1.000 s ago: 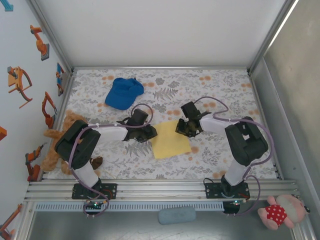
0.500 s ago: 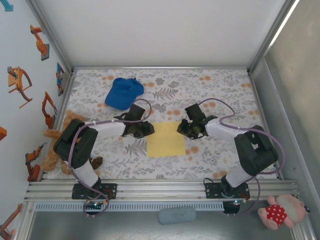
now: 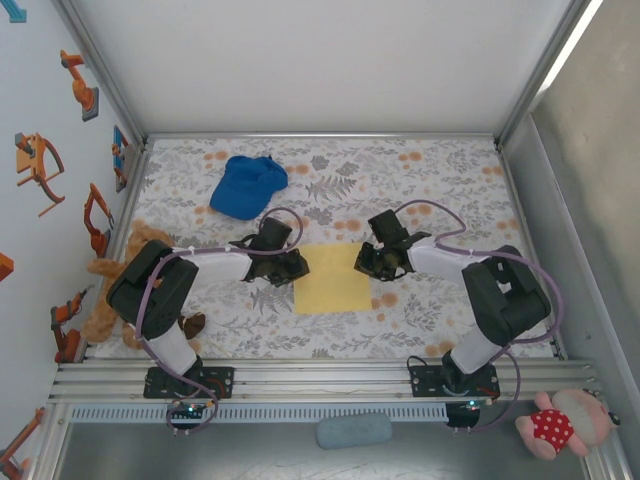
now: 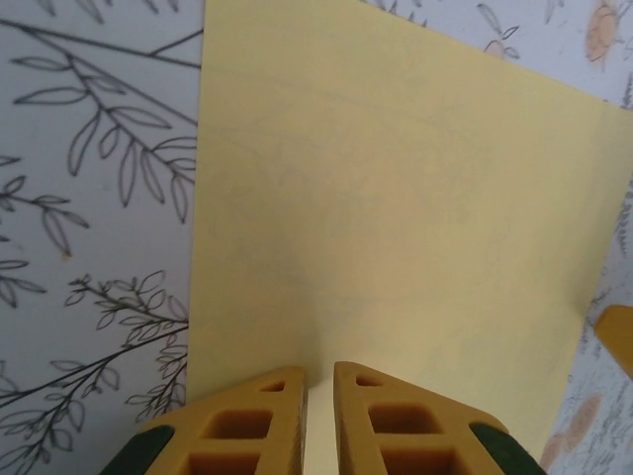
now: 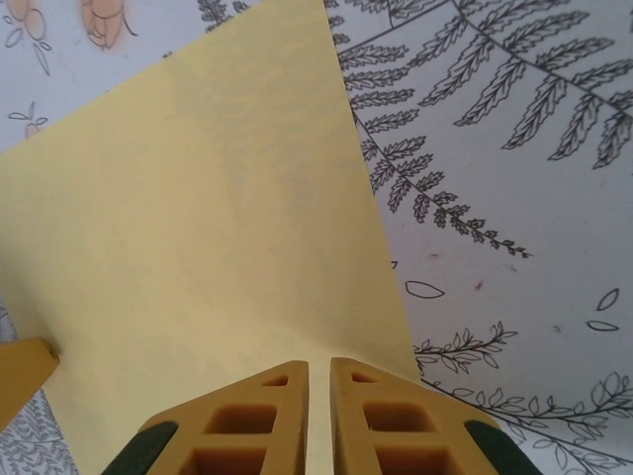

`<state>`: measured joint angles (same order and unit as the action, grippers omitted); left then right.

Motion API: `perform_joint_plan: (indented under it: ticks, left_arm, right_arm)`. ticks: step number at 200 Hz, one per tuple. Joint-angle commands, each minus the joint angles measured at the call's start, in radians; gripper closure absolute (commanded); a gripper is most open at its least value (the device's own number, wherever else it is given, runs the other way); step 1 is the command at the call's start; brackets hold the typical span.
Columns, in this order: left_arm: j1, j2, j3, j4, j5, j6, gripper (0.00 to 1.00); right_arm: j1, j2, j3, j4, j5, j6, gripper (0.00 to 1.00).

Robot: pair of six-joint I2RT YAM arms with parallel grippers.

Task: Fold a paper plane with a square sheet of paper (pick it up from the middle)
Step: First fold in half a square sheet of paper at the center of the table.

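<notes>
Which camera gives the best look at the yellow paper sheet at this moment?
Top external: the square sheet of paper shows whole, all four edges visible, lying flat on the table. The left wrist view and the right wrist view each show a close-up part of it, cut off by the frame.

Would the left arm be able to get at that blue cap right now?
Probably: nothing stands before the blue cap, and the left gripper is empty, just over the yellow sheet.

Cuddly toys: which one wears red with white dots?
The pink toy in the near right corner, outside the work area. The other one, the brown furry toy on the left side, shows no dots.
</notes>
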<state>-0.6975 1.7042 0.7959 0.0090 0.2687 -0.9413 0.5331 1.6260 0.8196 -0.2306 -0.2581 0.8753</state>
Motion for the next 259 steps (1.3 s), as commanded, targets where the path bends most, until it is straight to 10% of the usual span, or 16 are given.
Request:
perform_joint_plan:
  ticks: [1,259]
  left_arm:
    - [-0.005,0.026,-0.018,0.018,0.009,-0.041,0.84]
    - [0.039,-0.009,-0.169,0.348,0.076,-0.220,0.62]
  right_arm:
    - [0.000,0.031,-0.011,0.012,-0.019,-0.006,0.87]
    - [0.044,0.134,0.013,0.206,-0.135,0.061,0.89]
